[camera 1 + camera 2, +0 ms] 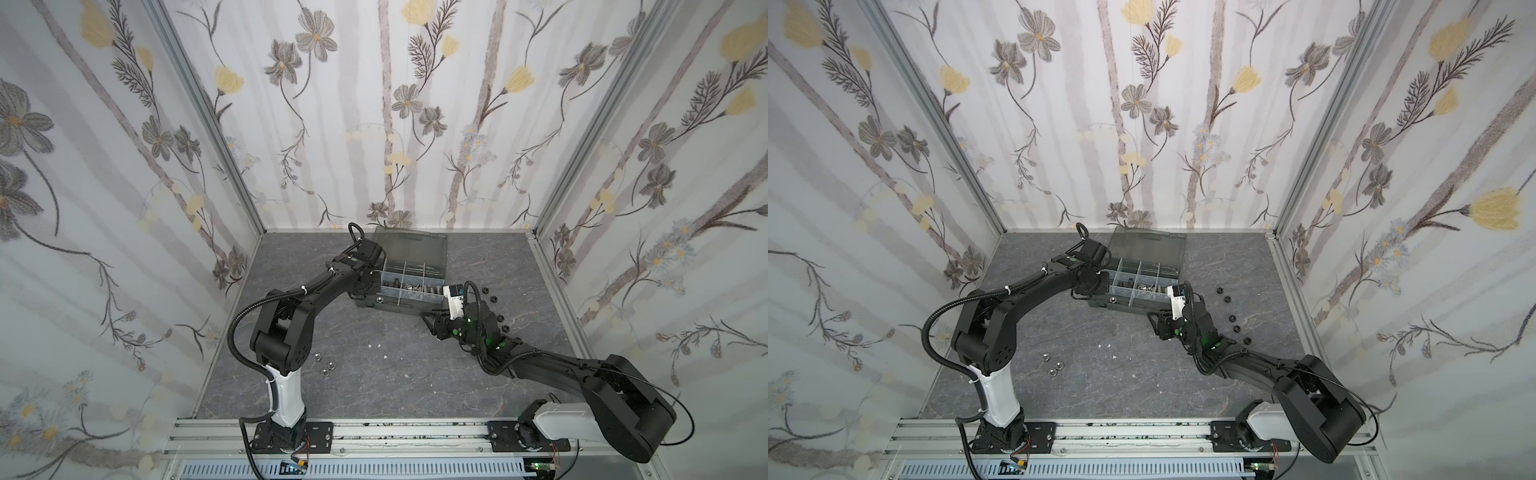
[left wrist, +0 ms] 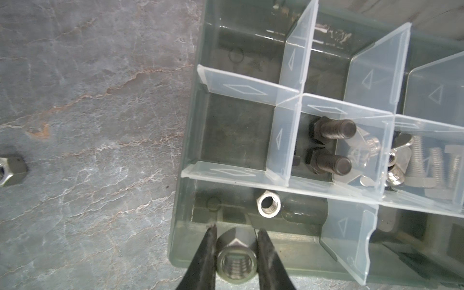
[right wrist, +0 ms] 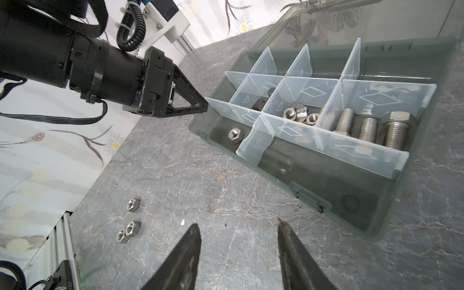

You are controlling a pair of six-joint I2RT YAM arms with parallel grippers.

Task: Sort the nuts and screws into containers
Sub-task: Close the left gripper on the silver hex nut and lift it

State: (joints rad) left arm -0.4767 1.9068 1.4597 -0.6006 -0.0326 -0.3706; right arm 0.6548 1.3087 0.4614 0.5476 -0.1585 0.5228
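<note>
- Left pincer (image 2: 237,229): both fingers sit against opposite flats of a silver hex nut (image 2: 236,261). We read this as a grip, though true contact on each flank is hard to confirm from the wrist view.
- The held nut hangs at a corner of the organizer case (image 2: 184,140), just above the outer wall of the corner compartment (image 2: 226,213).
- Its threaded bore faces the left wrist camera, with the axis running along the fingers. The nut is squat.
- One lone nut (image 2: 268,206) already lies in that compartment, apart from the fingers.
- Nearest obstacles are the case wall directly under the held nut and the pale dividers (image 2: 281,148).
- Behind those dividers lie two black screws (image 2: 334,130), roughly parallel. Farther along, silver screws (image 3: 369,128) lie side by side.
- Right pincer (image 3: 238,229): fingers spread apart with only bare table (image 3: 226,188) between them, near the case.
- Four loose silver nuts (image 3: 131,228) sit on the table. Black nuts (image 1: 494,298) lie to the right of the case in both top views.
</note>
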